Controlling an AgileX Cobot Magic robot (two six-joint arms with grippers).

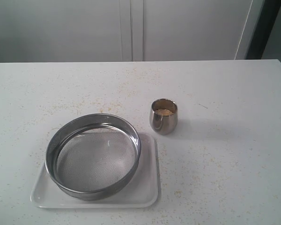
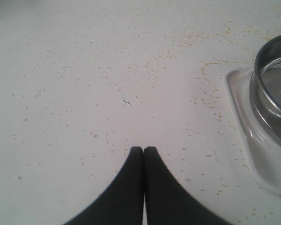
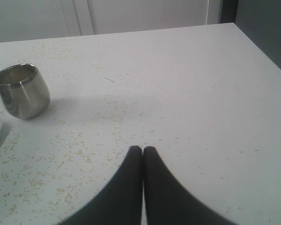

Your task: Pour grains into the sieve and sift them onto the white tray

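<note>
The sieve (image 1: 93, 154), a wide steel ring with grey mesh, rests on the white tray (image 1: 148, 190) at the front left of the table. Its mesh looks bare. Its rim (image 2: 271, 84) and the tray's corner (image 2: 246, 140) also show in the left wrist view. A small rounded steel cup (image 1: 164, 116) stands upright behind and to the right of the tray, with yellowish grains (image 1: 163, 111) inside. The cup (image 3: 22, 90) also appears in the right wrist view. My left gripper (image 2: 144, 149) is shut and holds nothing, over bare table away from the tray. My right gripper (image 3: 143, 148) is shut and holds nothing, well apart from the cup.
Stray grains (image 1: 107, 104) lie scattered over the white table, thickest behind the sieve and along the front right. White cabinet doors (image 1: 131, 28) stand behind the table's far edge. Neither arm shows in the exterior view.
</note>
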